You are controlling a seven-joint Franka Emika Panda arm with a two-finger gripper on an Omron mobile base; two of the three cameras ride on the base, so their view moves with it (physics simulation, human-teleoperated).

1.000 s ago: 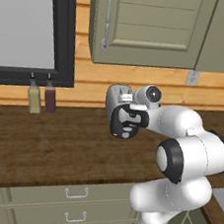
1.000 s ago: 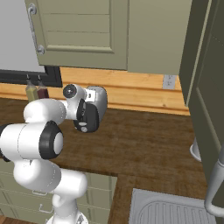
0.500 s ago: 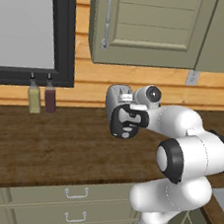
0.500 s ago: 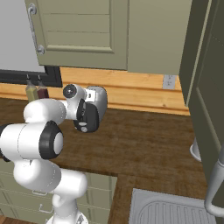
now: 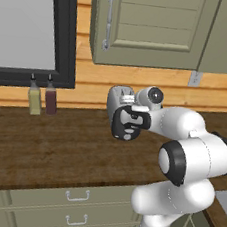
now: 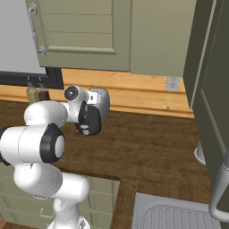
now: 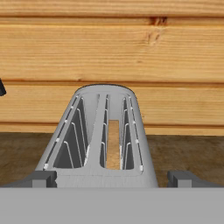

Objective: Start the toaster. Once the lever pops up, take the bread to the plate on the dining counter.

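While the jaws stand wide and hold nothing, the gripper point(image 7: 112, 178) hovers at the toaster's point(image 7: 101, 135) 6 o'clock end above the tabletop point(image 5: 55, 149), likely lined up for the lever; bread point(image 7: 113, 146) sits in the right slot.

arm point(image 5: 192, 145): glossy white, rounded tube segments
joints: dark grey to black rings between white shells
wrist point(image 6: 74, 94): small white cylinder capped by a dark round disc with a pale centre
hand point(image 5: 129, 122): black block on a white mount
fingers point(image 7: 41, 178): two small dark grey squared tips, set wide apart
base column point(image 6: 67, 192): white, bulbous
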